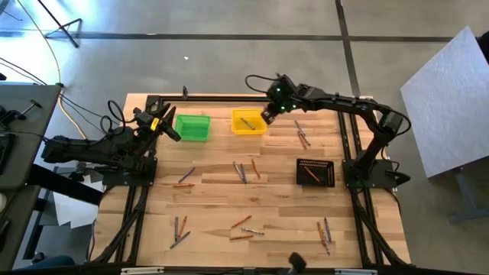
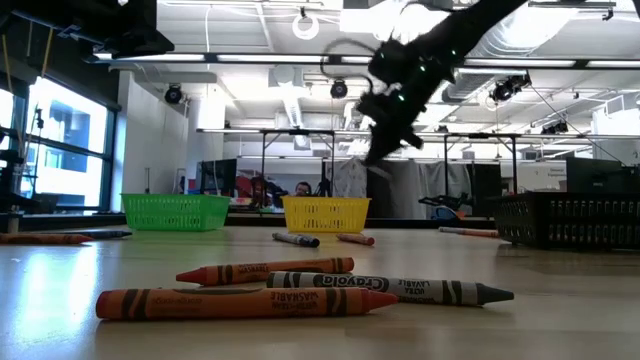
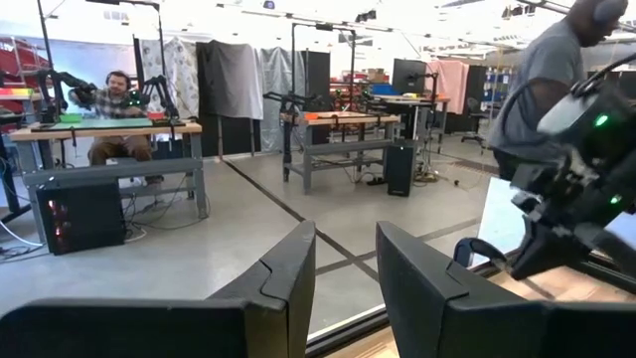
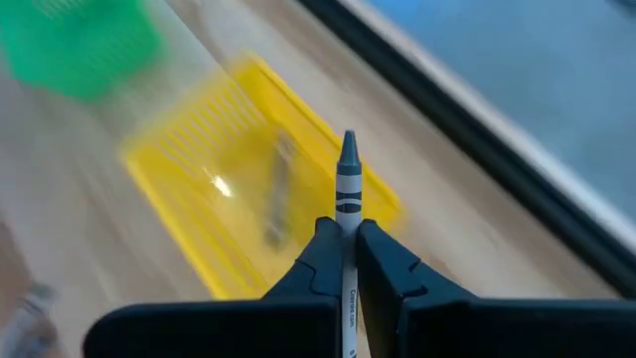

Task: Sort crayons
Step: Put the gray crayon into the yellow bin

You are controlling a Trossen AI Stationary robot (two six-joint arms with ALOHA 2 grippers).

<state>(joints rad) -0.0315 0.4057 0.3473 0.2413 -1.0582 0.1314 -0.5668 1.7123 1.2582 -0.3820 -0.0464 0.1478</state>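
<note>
The right gripper [image 4: 346, 249] is clamping a grey crayon [image 4: 347, 184], its tip jutting past the fingers, above the yellow bin [image 4: 189, 149]; the left gripper [image 3: 343, 288] is waiting parted by the green bin [image 1: 192, 127].

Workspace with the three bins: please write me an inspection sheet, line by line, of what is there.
Surface: wooden table, bare between the items.
Job's things: crayons, orange and grey, scattered in small groups; one grey crayon held; one lies in the yellow bin; the green bin looks empty; black bin holds one orange crayon.
Clutter: nothing seen.
Grippers: right gripper clamps the grey crayon above the yellow bin; left gripper open beside the green bin.
Cables: yellow cable left of the table.
Surroundings: workshop benches, two people behind.
</note>
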